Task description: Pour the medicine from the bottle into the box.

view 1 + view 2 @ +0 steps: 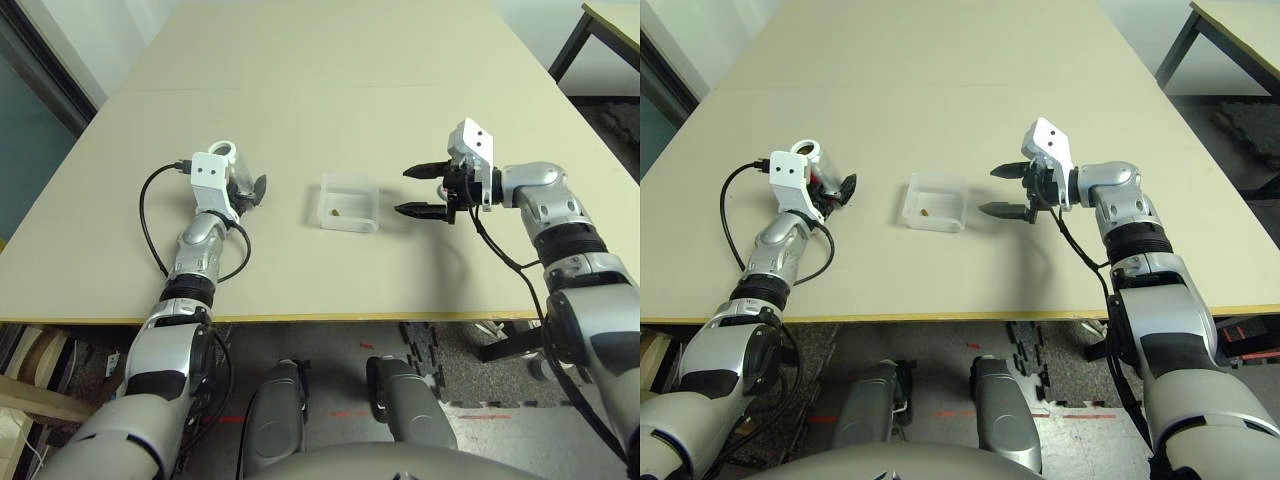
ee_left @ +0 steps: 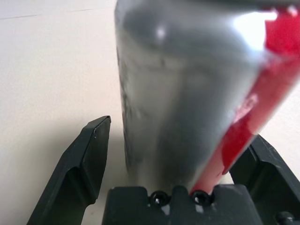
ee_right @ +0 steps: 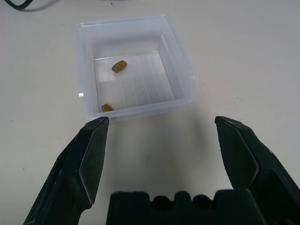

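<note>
table: beige top (image 1: 330,90) | second table: far right (image 1: 612,25) | floor: grey (image 1: 470,400)

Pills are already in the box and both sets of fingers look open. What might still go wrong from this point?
1. The bottle stands between the open fingers of the left gripper; pulling back carelessly may knock it over.
2. The right gripper sits spread just short of the light box; a nudge might slide it and spill the two pills.
</note>
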